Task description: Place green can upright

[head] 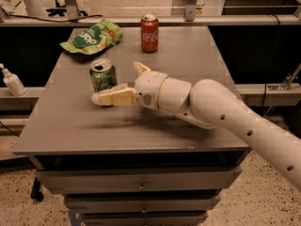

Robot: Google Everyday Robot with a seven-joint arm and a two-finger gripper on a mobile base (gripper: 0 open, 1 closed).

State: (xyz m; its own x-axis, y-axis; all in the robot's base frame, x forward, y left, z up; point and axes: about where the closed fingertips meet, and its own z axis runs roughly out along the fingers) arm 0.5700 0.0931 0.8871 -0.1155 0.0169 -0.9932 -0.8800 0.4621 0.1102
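Observation:
The green can (103,75) stands upright on the grey table (197,60), left of centre, with its silver top showing. My gripper (115,82) is open beside the can's right side. One finger (113,98) stretches left in front of the can's base. The other finger (141,68) points up and back, to the right of the can. The can is not held. My white arm reaches in from the lower right.
A red Coca-Cola can (149,33) stands upright at the back centre. A flat green snack bag (91,38) lies at the back left. A white bottle (12,81) stands on a ledge left of the table. Drawers (141,185) sit under the tabletop.

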